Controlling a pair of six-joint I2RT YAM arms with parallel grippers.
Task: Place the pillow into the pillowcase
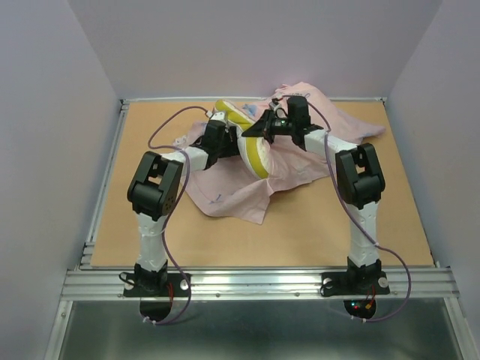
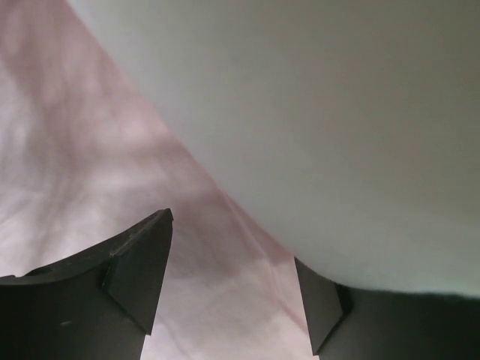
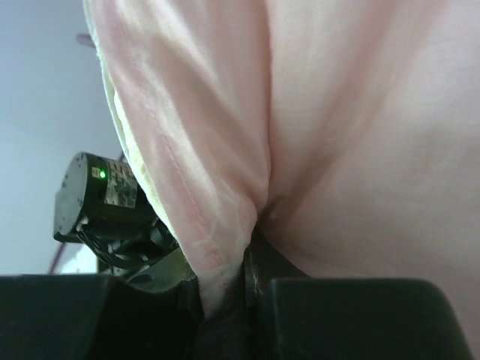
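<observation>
The pillow (image 1: 255, 154), cream-white with a yellow band, lies tilted at the table's far centre, partly wrapped by the pale pink pillowcase (image 1: 232, 196). My left gripper (image 1: 227, 135) is at the pillow's left side. In the left wrist view it (image 2: 232, 289) is open, with pink pillowcase fabric (image 2: 90, 150) between the fingers and the white pillow (image 2: 337, 112) close above. My right gripper (image 1: 262, 129) is at the pillow's top. In the right wrist view it (image 3: 229, 289) is shut on the pillowcase hem (image 3: 217, 225), and a cream pillow edge (image 3: 124, 142) shows behind.
The brown table board (image 1: 337, 217) has a metal rail along its near edge (image 1: 255, 283). Grey walls enclose the left, back and right sides. The pillowcase spreads to the far right corner (image 1: 352, 124). The left arm's wrist (image 3: 94, 199) shows close beside the right gripper.
</observation>
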